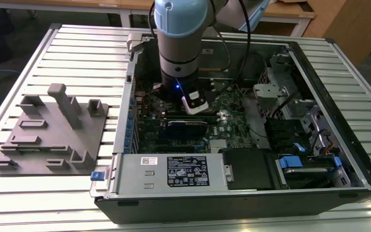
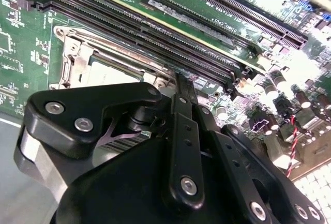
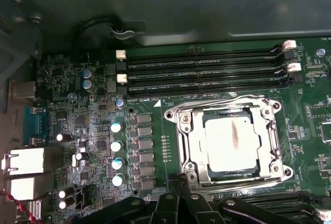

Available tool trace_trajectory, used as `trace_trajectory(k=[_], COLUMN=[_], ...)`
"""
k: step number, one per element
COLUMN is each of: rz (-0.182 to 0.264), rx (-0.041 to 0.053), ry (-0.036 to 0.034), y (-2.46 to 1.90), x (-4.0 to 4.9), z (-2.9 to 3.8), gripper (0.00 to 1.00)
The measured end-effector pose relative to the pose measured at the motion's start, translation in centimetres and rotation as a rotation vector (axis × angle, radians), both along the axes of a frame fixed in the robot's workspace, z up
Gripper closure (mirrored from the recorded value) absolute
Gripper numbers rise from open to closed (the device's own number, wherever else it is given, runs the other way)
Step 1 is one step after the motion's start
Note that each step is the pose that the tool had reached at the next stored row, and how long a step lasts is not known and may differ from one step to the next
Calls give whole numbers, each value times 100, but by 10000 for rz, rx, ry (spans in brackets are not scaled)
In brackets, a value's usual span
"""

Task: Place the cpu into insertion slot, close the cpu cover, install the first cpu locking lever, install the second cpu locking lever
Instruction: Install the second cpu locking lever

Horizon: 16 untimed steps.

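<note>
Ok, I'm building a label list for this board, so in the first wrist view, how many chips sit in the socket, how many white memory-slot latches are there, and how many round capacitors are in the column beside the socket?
cpu: 1
white latches: 4
capacitors: 4
Total: 9

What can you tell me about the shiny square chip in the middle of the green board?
The cpu is a small, flat square chip with a pale silvery metal top and a faint darker streak down its middle. It lies flat in the insertion slot, framed by silvery metal, just below the long black memory slots in the first wrist view. The gripper hangs just beside the slot's edge.
</note>
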<state>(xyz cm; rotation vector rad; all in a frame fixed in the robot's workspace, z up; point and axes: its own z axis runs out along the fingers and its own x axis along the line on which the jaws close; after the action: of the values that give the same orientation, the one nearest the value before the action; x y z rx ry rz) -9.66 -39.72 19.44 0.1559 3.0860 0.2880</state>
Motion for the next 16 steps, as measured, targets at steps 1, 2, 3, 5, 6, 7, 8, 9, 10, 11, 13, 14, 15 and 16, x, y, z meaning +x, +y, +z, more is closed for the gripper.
trace_trajectory(k=[1,2,3,5,6,7,8,9,10,11,13,14,15,16], rz=[0,0,0,0,0,1,0,0,0,0,0,0,0,0], rx=[0,1,0,-1,-1,-1,0,4,8,8,3,3,3,3], ry=[1,2,3,4,4,3,3,0,-3,-2,1,1,1,1], y=[0,0,-1,-1,-1,-1,-1,0,1,1,0,0,0,0], x=[-1,-2,-4,-7,-7,-6,-7,-6,-6,-6,-6,-6,-6,-6], z=[-4,-10,-16,-24,-24,-24,-25,-20,-8,7,42,60,79,100], gripper=[90,90,90,90,90,90,90,90,90,90,90,90,90,90])
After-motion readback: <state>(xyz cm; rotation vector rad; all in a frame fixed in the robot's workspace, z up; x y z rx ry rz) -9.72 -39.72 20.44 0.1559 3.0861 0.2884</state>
